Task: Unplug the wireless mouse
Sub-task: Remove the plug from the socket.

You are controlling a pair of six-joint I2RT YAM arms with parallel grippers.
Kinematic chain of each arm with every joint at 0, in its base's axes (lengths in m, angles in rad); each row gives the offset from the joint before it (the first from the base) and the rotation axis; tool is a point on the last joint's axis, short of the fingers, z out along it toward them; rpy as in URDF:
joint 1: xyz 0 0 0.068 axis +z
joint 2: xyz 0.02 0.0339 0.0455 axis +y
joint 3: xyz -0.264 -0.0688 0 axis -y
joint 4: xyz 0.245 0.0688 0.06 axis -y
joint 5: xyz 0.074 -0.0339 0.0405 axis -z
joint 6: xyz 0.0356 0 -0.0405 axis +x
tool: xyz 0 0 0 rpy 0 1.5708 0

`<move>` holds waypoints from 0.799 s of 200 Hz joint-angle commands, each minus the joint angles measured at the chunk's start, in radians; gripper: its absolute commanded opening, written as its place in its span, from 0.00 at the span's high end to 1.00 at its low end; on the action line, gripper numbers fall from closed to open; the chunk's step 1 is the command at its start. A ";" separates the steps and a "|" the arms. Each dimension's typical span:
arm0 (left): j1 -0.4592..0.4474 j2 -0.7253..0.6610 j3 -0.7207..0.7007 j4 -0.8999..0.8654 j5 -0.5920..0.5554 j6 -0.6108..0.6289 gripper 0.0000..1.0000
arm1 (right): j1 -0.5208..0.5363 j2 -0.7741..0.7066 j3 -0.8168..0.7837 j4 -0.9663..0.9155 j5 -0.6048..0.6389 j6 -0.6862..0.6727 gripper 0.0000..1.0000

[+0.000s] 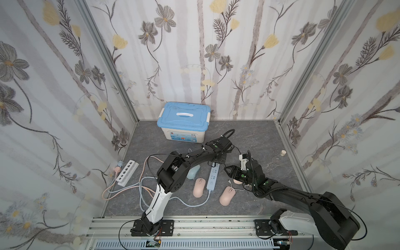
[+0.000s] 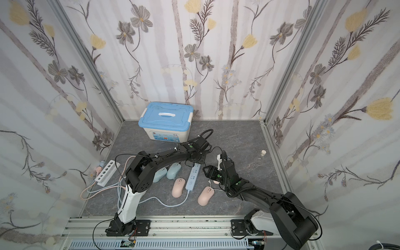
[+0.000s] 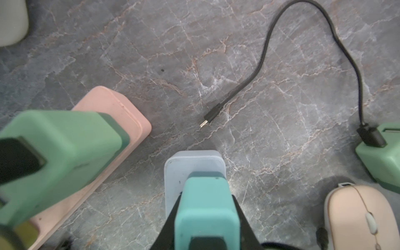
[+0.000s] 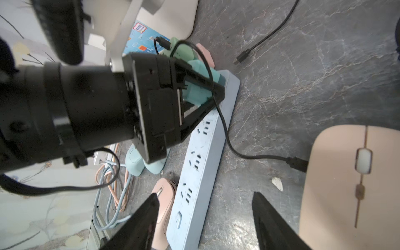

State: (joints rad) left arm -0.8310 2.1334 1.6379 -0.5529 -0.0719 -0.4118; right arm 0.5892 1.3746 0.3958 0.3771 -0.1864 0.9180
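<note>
My left gripper (image 3: 205, 201) is shut on a teal plug adapter (image 3: 205, 190) that sits in the far end of the pale blue power strip (image 4: 194, 173). In both top views this gripper (image 1: 217, 165) (image 2: 195, 164) points down onto that end of the strip. A pink wireless mouse (image 4: 355, 184) lies right of the strip with a black cable's end by its left side. My right gripper (image 4: 204, 194) hangs open and empty above the floor between strip and mouse, and it shows in a top view (image 1: 227, 170). Another black cable lies with its end loose (image 3: 205, 122).
A blue-lidded box (image 1: 184, 116) stands at the back. Green adapters (image 3: 54, 162) sit on a pink power strip (image 3: 121, 108). More pink mice (image 1: 198, 187) (image 1: 227, 195), pale blue mice (image 2: 173, 171), a white holed rack (image 1: 127, 173) and tangled cords (image 1: 129, 188) lie around.
</note>
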 commanded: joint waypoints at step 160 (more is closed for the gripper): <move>0.004 -0.072 -0.020 0.052 0.062 0.015 1.00 | 0.076 0.389 -0.032 0.532 -0.041 0.261 0.29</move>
State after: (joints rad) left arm -0.8291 2.0750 1.6047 -0.5083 -0.0063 -0.3969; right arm 0.6636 1.7222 0.3664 0.7860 -0.2253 1.1053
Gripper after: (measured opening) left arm 0.288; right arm 0.707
